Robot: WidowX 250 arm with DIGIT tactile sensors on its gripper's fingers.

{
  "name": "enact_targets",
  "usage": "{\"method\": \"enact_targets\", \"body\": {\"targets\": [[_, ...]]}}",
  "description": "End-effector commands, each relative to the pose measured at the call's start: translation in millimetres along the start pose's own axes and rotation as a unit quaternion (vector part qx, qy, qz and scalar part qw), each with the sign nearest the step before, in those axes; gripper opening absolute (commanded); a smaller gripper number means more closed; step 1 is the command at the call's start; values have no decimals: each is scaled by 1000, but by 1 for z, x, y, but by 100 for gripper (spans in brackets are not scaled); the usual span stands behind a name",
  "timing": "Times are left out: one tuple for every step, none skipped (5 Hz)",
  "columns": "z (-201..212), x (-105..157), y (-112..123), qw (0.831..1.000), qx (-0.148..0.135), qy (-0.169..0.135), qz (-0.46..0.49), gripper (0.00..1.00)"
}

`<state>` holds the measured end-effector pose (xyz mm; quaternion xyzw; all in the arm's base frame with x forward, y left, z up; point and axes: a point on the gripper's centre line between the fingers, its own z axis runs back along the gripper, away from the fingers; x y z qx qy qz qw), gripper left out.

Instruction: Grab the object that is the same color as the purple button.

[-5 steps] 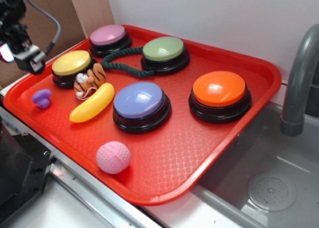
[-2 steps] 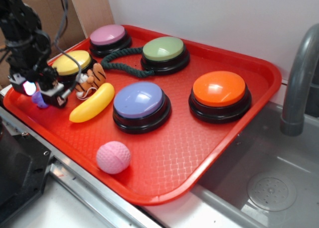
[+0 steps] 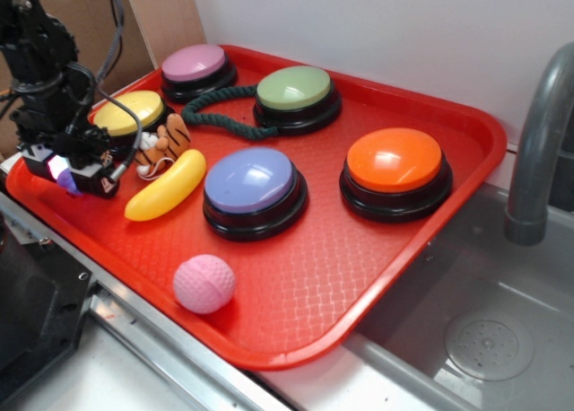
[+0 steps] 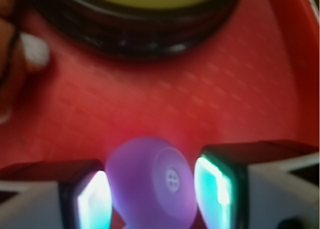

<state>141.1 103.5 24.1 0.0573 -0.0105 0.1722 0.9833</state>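
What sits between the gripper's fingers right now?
The purple toy sits between the fingers of the gripper, with thin gaps each side, in the wrist view.

No readable text, labels, brand names, numbers or signs appear in either view. The dome buttons, the red tray [image 3: 448, 151] and the toys carry no lettering. In the wrist view, the purple toy [image 4: 150, 181] has a small round moulded mark with a cross shape on its side, but it is blurred and does not read as a letter or number.
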Motion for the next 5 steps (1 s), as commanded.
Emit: {"method": "enact_targets", "body": {"targets": [[49, 28, -11, 1000, -12, -7, 3, 0], [100, 60, -63, 998, -25, -23, -49, 0], [127, 77, -97, 994, -50, -35, -93, 0], [146, 86, -127, 987, -55, -38, -143, 0], [144, 88, -121, 985, -68, 34, -152, 100]]}}
